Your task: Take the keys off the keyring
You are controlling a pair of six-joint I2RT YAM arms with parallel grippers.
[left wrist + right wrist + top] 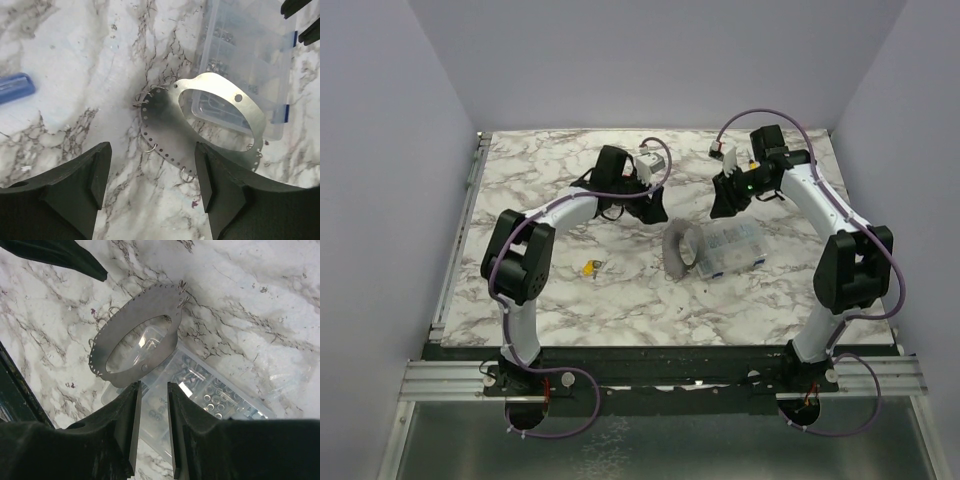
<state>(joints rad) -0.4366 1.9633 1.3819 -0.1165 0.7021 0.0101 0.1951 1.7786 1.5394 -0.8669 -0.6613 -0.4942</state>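
Grey keyring: flat metal hoop with a hole-punched edge and small wire rings, propped against the clear box
Yellow key: left of box, well apart
Left gripper: fingers wide apart, empty
Right gripper: fingers narrowly apart, empty

desk: we see white marble with grey-brown veins
keyring: dull grey, with a dotted row of holes along its rim
keys: yellow
box: clear, blue clips
stick: blue, left edge
left pincer, right pincer: we find both black

One keyring, one box (clear plastic)
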